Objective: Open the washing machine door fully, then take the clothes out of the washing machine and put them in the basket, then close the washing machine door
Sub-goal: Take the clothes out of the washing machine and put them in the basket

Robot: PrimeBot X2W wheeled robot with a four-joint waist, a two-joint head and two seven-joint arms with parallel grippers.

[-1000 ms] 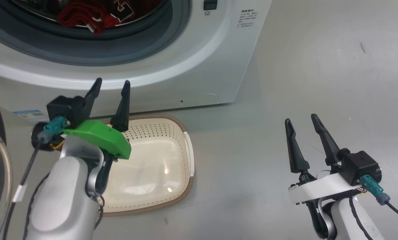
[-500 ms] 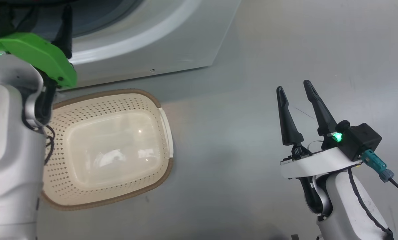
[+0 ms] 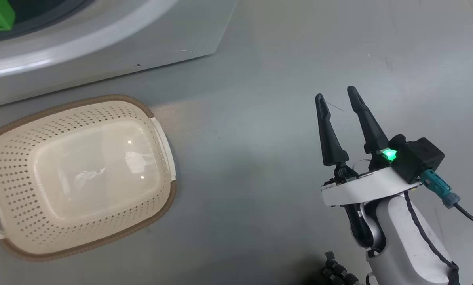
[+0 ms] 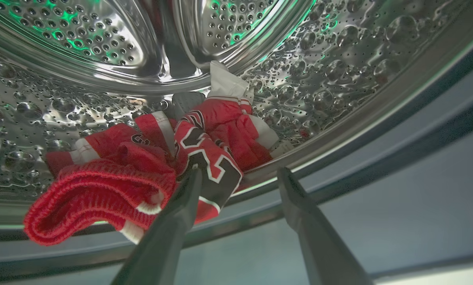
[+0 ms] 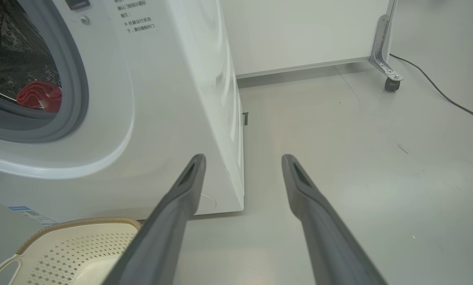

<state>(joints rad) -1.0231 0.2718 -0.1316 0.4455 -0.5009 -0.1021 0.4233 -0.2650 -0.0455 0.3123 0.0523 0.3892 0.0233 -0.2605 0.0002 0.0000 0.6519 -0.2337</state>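
Clothes [image 4: 149,166]: crumpled red heap with white trim, on the bottom of the steel drum [image 4: 339,59] right at its front lip. In the left wrist view the heap spreads from 9 o'clock to centre. Left gripper [image 4: 239,171] is spread wide and holds nothing, pointed into the drum. One fingertip overlaps the dark-lettered fold at centre, contact unclear. The other sits toward 4 o'clock over the grey rubber ring [image 4: 398,178]. Handling guess: light, soft, floppy, no fixed shape. Likely to drape, trail and maybe snag on the lip. Not fragile, not slippery. Best hold looks like the bunched folds at centre or the thick ribbed roll at 8 o'clock, since a thick pinch traps more layers than a flat edge. Pieces may be tangled, so one pull could drag everything or shed some. Right gripper [image 3: 335,93] is also spread and empty, at 4 o'clock in the head view above the floor [image 3: 260,118]. Basket [image 3: 18,166] sits empty at 8 o'clock there, just in front of the washing machine [image 3: 101,59].
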